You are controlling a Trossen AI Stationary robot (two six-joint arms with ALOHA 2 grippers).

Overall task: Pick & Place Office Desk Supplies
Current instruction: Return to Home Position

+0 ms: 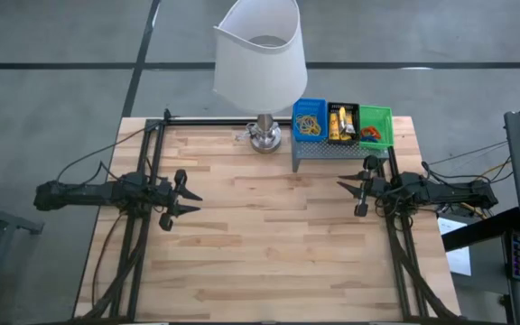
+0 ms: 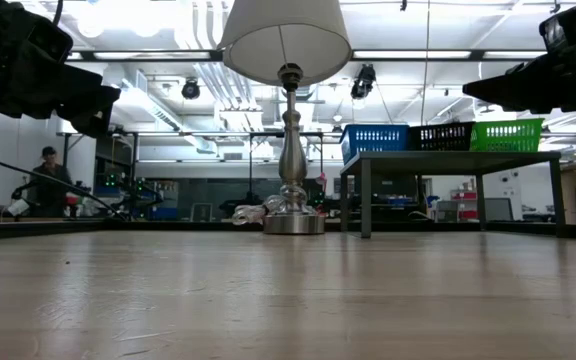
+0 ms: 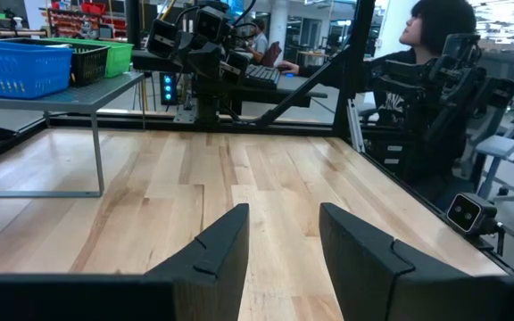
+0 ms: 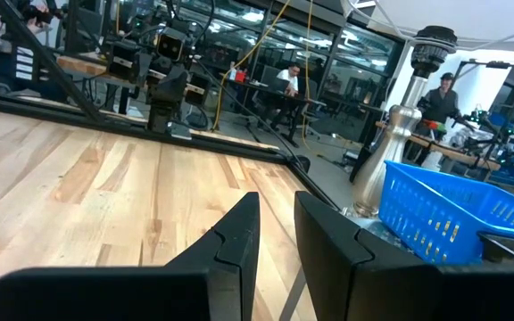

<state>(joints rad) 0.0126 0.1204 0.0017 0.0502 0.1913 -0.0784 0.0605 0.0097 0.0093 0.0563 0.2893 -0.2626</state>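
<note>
The office desk supplies lie in three trays on a grey perforated shelf (image 1: 332,152) at the table's far right. Tan rubber bands (image 1: 309,125) are in the blue tray (image 1: 296,108). Yellow packets (image 1: 339,124) are in the black tray (image 1: 354,108). Red and orange rings (image 1: 371,134) are in the green tray (image 1: 385,115). My left gripper (image 1: 192,202) hovers at the left side, pointing level toward the right, open with nothing between its fingers (image 3: 226,250). My right gripper (image 1: 343,188) hovers at the right, near the shelf's front, pointing left; a narrow gap shows between its fingers (image 4: 239,236).
A table lamp with a white shade (image 1: 260,54) stands on its metal base (image 1: 264,137) at the far middle, just left of the shelf. Bare wooden tabletop (image 1: 269,244) spreads between the arms. People sit at desks beyond the table (image 3: 431,53).
</note>
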